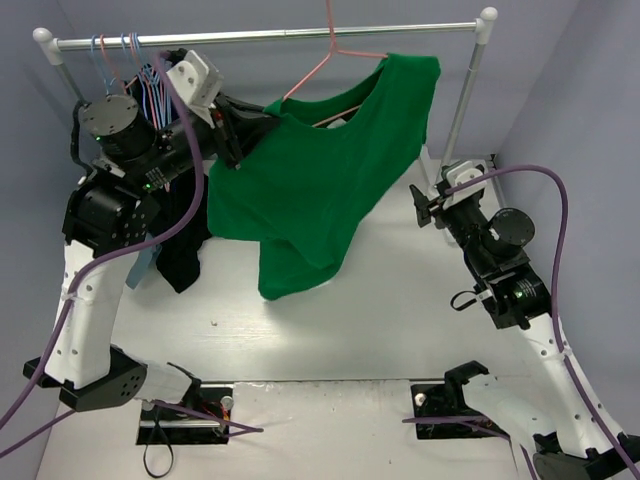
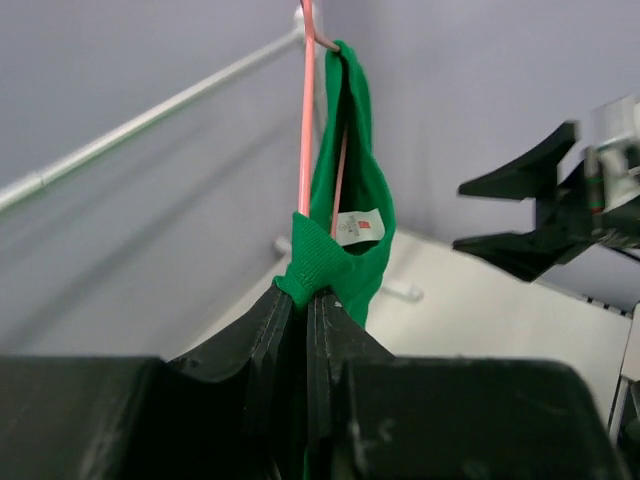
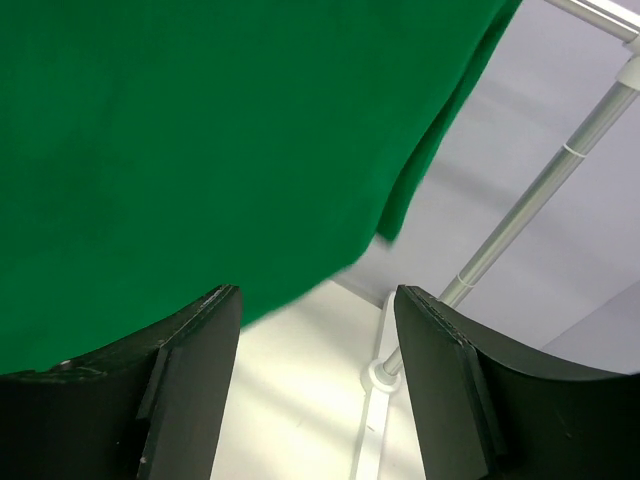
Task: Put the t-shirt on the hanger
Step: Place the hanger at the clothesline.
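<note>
The green t-shirt (image 1: 310, 190) hangs from the pink hanger (image 1: 322, 65), whose neck runs up past the front of the rail and out of view. Its right shoulder is over the hanger's right end; its left side stretches down to my left gripper (image 1: 236, 155). My left gripper (image 2: 308, 295) is shut on the shirt's ribbed collar edge (image 2: 312, 262), just below the white neck label (image 2: 358, 227) and beside the hanger wire (image 2: 307, 130). My right gripper (image 1: 432, 208) is open and empty, to the right of the shirt; the green cloth (image 3: 200, 150) fills the upper left of the right wrist view above my open right gripper (image 3: 318, 300).
A metal rail (image 1: 270, 36) on two posts spans the back. Several blue wire hangers (image 1: 125, 55) hang at its left end. A black garment (image 1: 180, 250) and a grey-blue one hang below my left arm. The right post (image 3: 520, 210) stands near my right gripper.
</note>
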Controlling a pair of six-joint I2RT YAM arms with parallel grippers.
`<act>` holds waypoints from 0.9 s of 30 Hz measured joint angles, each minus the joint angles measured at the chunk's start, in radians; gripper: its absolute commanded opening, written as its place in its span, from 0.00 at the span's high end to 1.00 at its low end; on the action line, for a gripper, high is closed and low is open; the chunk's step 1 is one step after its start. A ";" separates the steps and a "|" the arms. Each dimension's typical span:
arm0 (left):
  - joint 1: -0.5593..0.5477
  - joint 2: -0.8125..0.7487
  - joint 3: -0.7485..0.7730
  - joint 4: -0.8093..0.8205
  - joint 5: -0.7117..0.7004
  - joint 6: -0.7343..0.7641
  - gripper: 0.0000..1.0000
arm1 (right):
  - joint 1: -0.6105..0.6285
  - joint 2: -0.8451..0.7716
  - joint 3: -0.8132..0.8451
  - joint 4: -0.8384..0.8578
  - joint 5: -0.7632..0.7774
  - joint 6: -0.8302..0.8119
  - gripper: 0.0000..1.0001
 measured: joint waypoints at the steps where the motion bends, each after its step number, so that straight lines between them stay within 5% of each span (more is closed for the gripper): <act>1: 0.000 0.008 0.000 -0.023 -0.013 0.000 1.00 | 0.000 -0.003 -0.003 -0.001 0.002 0.001 0.37; 11: 0.000 0.114 0.049 -0.189 -0.349 0.008 1.00 | 0.000 -0.042 -0.004 -0.010 0.004 0.027 0.37; 27: 0.002 0.264 0.064 -0.132 -0.706 0.024 1.00 | 0.000 -0.060 -0.007 -0.045 0.004 0.037 0.37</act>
